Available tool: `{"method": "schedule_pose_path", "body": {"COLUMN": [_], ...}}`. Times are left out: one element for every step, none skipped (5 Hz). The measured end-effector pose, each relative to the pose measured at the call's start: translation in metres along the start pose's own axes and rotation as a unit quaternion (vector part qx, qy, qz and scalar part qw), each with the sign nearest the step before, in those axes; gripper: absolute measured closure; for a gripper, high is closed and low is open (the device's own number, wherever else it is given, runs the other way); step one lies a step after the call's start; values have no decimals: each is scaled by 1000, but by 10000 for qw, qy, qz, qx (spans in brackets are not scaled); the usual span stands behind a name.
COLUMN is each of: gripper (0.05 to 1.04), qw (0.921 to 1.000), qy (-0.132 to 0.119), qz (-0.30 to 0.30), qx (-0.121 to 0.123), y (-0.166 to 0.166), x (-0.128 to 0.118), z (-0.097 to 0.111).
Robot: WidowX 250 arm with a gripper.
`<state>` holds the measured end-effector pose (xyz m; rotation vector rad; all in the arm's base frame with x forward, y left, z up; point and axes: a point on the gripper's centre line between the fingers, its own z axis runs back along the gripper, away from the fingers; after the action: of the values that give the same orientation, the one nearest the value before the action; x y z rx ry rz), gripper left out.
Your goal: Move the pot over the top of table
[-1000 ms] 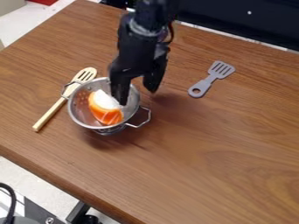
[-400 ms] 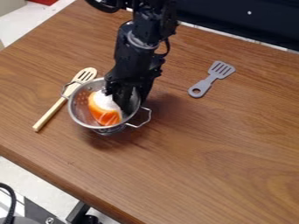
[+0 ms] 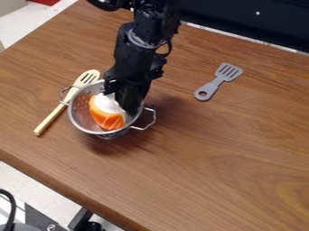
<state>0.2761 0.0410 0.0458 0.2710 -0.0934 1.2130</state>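
My gripper (image 3: 134,100) is at the upper right rim of the silver pot, shut on the rim, with its dark fingers reaching down at the wall. The pot (image 3: 81,118) is a perforated metal colander with wire handles on its left and right sides, standing left of centre on the wooden table (image 3: 199,167). Inside it lies an orange and white object (image 3: 107,118). The gripper hides part of the pot's upper right side.
A light wooden slotted spatula (image 3: 54,116) lies close along the pot's left side, partly under its left handle. Farther right is a grey slotted spatula (image 3: 218,82). The table's front edge (image 3: 66,197) runs diagonally at the lower left.
The gripper has come down and its fingers have closed from wide apart onto the rim. The pot has shifted slightly left, its orange and white content with it.
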Motion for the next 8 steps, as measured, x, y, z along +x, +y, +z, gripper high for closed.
{"method": "schedule_pose_path", "body": {"gripper": [970, 1018, 1025, 1025, 1025, 1025, 1025, 1025], "qw": [9999, 9993, 9982, 9972, 9960, 9941, 9941, 9959], "qy": [-27, 128, 156, 158, 199, 284, 269, 251], "qz": [73, 130, 206, 230, 315, 446, 581, 706], "qx": [113, 318, 543, 695, 811, 942, 873, 497], "y": [-3, -8, -10, -18, -29, -39, -53, -67], "x": [3, 3, 5, 10, 16, 26, 36, 50], "z": [8, 12, 12, 16, 18, 19, 21, 30]}}
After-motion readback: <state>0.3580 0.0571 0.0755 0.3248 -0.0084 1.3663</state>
